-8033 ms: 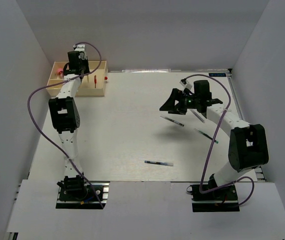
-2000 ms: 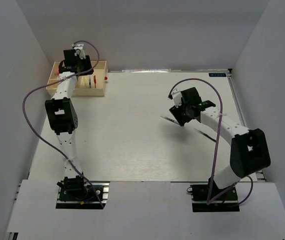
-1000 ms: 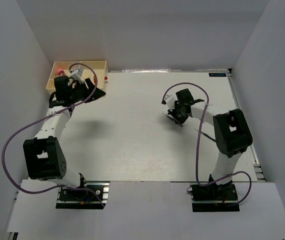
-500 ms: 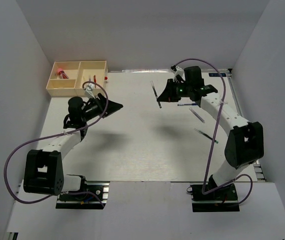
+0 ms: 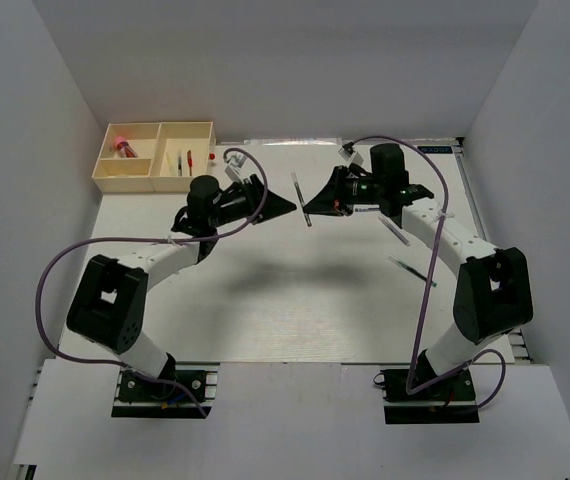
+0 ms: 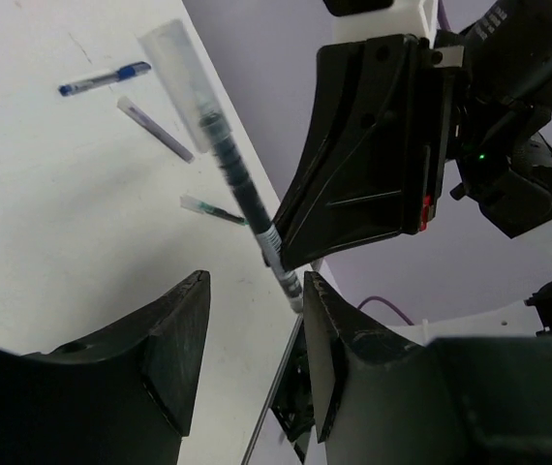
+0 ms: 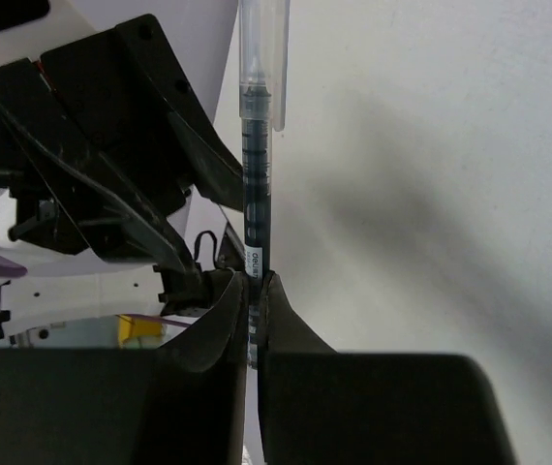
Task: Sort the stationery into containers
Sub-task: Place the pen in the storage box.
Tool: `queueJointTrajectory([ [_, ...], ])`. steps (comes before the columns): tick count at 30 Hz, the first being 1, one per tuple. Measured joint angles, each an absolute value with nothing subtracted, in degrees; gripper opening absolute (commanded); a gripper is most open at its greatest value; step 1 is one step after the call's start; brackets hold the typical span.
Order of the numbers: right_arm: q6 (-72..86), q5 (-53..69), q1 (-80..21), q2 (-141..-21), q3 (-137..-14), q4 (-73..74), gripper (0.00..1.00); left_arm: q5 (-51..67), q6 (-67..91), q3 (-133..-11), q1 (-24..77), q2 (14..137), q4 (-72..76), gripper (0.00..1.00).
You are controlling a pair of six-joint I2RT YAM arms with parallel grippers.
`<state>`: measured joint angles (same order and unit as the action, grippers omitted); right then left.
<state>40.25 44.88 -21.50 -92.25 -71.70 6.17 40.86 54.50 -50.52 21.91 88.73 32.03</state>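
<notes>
Top external: tray (image 5: 155, 187) stood at the far left of the table (image 5: 265, 310), well apart from the right arm. Its small left compartment held a pink cylinder (image 5: 122, 148); its larger compartment held a red pen (image 5: 189, 160) beside a pale pen (image 5: 178, 163). The right gripper (image 5: 310, 210) was raised mid-table, clamped on a dark pen (image 5: 300, 190) that was in the air and tilted. The left gripper (image 5: 287, 207) faced it from the left, tips just beside the dark pen. Three loose pens (image 5: 395, 230) (image 5: 412, 270) lay on the table under and beside the right arm.

Left wrist: left gripper (image 6: 252, 358) stood about half open, nothing gripped. The dark pen (image 6: 228, 165) slanted down from a clear cap to the right gripper's tips, its lower end showing in the gap between the left fingers (image 6: 174, 339); contact could not be told. On the table beyond lay a blue pen (image 6: 105, 78), a clear pen (image 6: 155, 128) and a green-tipped pen (image 6: 213, 210).

Right wrist: right gripper (image 7: 254, 291) was fully closed on the dark pen's (image 7: 259, 145) lower barrel, cap uppermost. The left gripper's black body filled the upper left, close behind.
</notes>
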Motion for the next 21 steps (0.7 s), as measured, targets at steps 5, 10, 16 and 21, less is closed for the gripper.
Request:
queueJointTrajectory([
  [5, 43.9, 46.0, -21.5, -92.2, -70.2, 4.3, 0.0, 40.2, 54.5, -52.1, 25.8, 91.2, 32.2, 0.53],
  [10, 46.9, 46.0, -21.4, -92.2, -70.1, 2.6, 0.0, 39.7, 54.5, -52.3, 27.4, 91.6, 32.0, 0.52],
  [16, 49.5, 45.7, -21.4, -92.2, -69.1, 1.1, 0.0, 39.4, 55.4, -52.4, 28.1, 91.6, 32.2, 0.37],
  [21, 50.8, 45.4, -21.4, -92.1, -67.7, -0.1, 0.0, 39.2, 55.8, -52.4, 28.5, 91.7, 32.0, 0.28],
])
